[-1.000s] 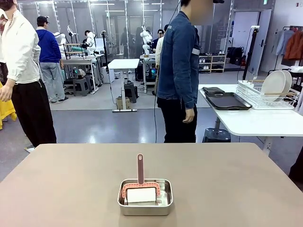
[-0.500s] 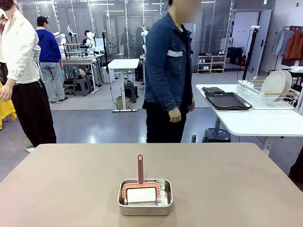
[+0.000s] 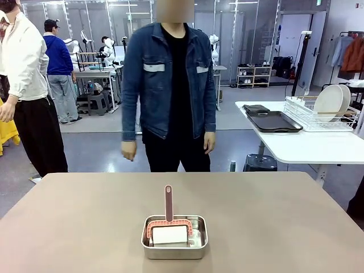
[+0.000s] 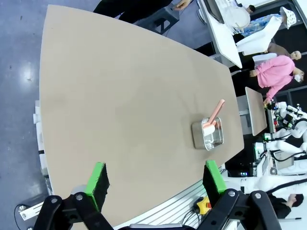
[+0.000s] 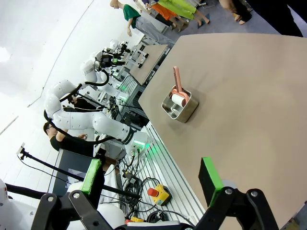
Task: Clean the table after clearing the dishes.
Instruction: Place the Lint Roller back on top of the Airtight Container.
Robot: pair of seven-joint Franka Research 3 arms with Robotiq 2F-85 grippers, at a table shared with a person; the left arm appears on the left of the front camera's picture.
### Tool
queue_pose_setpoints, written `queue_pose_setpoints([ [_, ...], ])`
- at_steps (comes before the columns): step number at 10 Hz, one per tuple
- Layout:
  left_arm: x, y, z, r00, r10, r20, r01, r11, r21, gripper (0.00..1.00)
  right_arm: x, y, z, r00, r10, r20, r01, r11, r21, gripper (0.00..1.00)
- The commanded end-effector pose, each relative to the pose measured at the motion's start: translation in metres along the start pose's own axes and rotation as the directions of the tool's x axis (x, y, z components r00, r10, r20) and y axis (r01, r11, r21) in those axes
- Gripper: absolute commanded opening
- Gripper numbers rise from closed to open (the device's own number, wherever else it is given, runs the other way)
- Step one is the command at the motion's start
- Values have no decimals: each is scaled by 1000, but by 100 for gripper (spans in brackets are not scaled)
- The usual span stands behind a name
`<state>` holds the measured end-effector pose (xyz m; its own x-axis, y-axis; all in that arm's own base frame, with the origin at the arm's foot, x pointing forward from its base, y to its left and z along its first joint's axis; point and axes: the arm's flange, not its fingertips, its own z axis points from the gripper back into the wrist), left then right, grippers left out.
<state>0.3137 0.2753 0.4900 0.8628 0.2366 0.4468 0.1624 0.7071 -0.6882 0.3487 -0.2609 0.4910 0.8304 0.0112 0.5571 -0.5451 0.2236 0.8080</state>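
The brown-beige table (image 3: 273, 216) carries a small square steel pan (image 3: 174, 252) near its front middle. In the pan stands a lint roller with a pink handle (image 3: 168, 203) and a white roll (image 3: 170, 234). Two white plates (image 3: 330, 102), the dishes, stand upright in a wire rack on the white side table, beside dark trays (image 3: 273, 121). My left gripper (image 4: 156, 179) hangs open high above the table (image 4: 120, 105), far from the pan (image 4: 197, 139). My right gripper (image 5: 150, 175) is open too, off the table's (image 5: 249, 96) near edge, with the pan (image 5: 188, 111) well ahead.
A person in a denim jacket (image 3: 170, 85) stands at the far edge, facing the table with hands down. The white side table (image 3: 307, 145) is off to the right. Other people stand at the back left.
The person has walked from the right to the middle of the far edge and turned to face the table. The pan and the right gripper are unchanged, but the left gripper has moved a little.
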Motion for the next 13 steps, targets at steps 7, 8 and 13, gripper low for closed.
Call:
queue_pose_setpoints([
  [7, -2, -2, 5, 1000, -15, 1, 15, 1000, -8, 100, -2, 2, 0, 1000, 20, -8, -20, 1000, 2, 100],
  [8, -2, -2, 5, 1000, -15, 1, 15, 1000, -8, 100, -2, 2, 0, 1000, 20, -8, -20, 1000, 2, 100],
  [13, -2, -2, 5, 1000, -15, 1, 15, 1000, -8, 100, -2, 2, 0, 1000, 20, -8, -20, 1000, 2, 100],
])
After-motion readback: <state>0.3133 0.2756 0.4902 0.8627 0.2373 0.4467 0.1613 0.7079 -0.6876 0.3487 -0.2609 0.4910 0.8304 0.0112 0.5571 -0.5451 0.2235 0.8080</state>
